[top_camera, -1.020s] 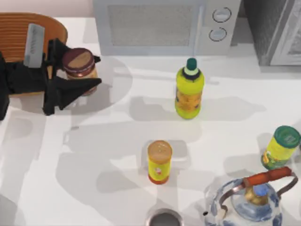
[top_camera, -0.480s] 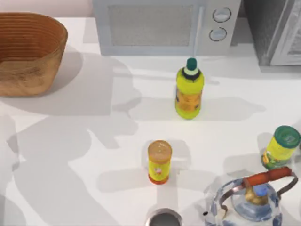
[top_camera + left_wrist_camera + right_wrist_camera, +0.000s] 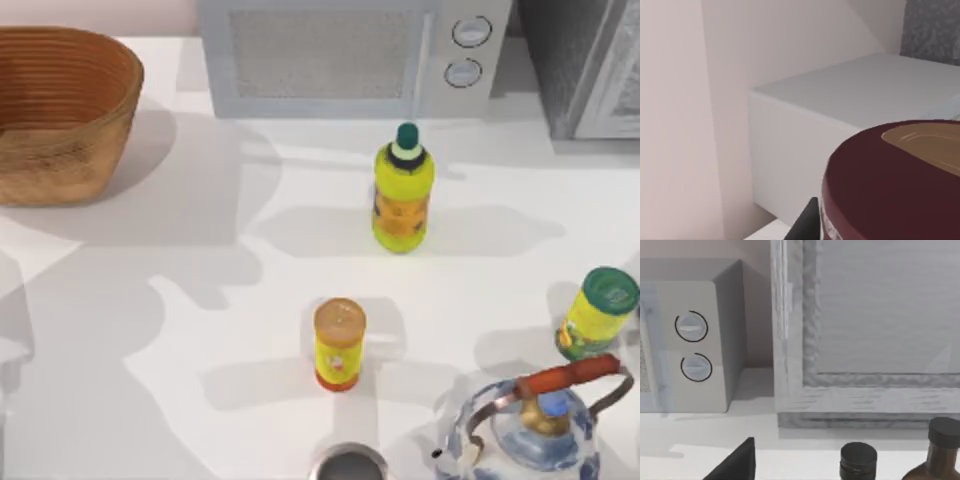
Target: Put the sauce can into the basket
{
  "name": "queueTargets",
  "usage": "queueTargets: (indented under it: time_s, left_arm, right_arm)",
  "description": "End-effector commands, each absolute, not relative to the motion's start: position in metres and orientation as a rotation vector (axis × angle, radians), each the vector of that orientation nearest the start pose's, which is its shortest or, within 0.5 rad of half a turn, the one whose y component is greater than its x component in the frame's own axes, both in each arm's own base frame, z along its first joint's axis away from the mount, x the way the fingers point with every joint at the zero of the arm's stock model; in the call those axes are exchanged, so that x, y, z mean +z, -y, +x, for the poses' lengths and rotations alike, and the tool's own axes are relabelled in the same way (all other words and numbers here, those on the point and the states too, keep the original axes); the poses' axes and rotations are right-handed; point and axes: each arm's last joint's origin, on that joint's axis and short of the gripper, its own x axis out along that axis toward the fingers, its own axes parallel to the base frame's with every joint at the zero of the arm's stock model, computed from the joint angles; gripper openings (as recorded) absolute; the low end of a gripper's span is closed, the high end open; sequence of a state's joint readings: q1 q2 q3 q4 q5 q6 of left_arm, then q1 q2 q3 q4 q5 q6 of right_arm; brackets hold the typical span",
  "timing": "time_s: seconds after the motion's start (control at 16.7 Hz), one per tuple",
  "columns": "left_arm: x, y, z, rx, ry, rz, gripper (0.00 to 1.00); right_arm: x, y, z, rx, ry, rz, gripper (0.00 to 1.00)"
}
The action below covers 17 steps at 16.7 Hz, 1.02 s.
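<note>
My left gripper (image 3: 807,225) is clamped on the sauce can (image 3: 895,185), which sits tight against my wrist camera with the microwave (image 3: 840,110) beyond it. The basket (image 3: 60,110) lies somewhere below. If I release off-centre, the can may strike the rim and tumble out.

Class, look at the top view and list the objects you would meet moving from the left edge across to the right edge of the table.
basket → short yellow can → yellow bottle → kettle → green-lidded yellow can
</note>
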<state>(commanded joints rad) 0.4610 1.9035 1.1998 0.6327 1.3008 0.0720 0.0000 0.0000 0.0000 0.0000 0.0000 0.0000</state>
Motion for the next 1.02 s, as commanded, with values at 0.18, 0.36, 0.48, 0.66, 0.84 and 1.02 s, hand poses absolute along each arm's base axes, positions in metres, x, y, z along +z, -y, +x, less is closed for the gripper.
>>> queueTargets:
  time_s: [0.18, 0.36, 0.48, 0.66, 0.84, 1.02]
  left_arm:
    - [0.225, -0.150, 0.396, -0.819, -0.003, 0.004, 0.00]
    - [0.211, -0.123, 0.419, -0.815, -0.010, -0.001, 0.00]
    - [0.210, -0.118, 0.424, -0.815, -0.004, 0.003, 0.00]
    - [0.210, -0.118, 0.424, -0.815, -0.004, 0.003, 0.08]
    - [0.210, -0.118, 0.424, -0.815, -0.004, 0.003, 0.30]
    - [0.210, -0.118, 0.424, -0.815, -0.004, 0.003, 0.53]
  right_arm:
    - [0.160, 0.001, 0.106, 0.000, 0.000, 0.000, 1.00]
    - [0.160, 0.001, 0.106, 0.000, 0.000, 0.000, 1.00]
    - [0.160, 0.001, 0.106, 0.000, 0.000, 0.000, 1.00]
    - [0.160, 0.001, 0.106, 0.000, 0.000, 0.000, 1.00]
    - [0.160, 0.001, 0.106, 0.000, 0.000, 0.000, 1.00]
    - [0.160, 0.001, 0.106, 0.000, 0.000, 0.000, 1.00]
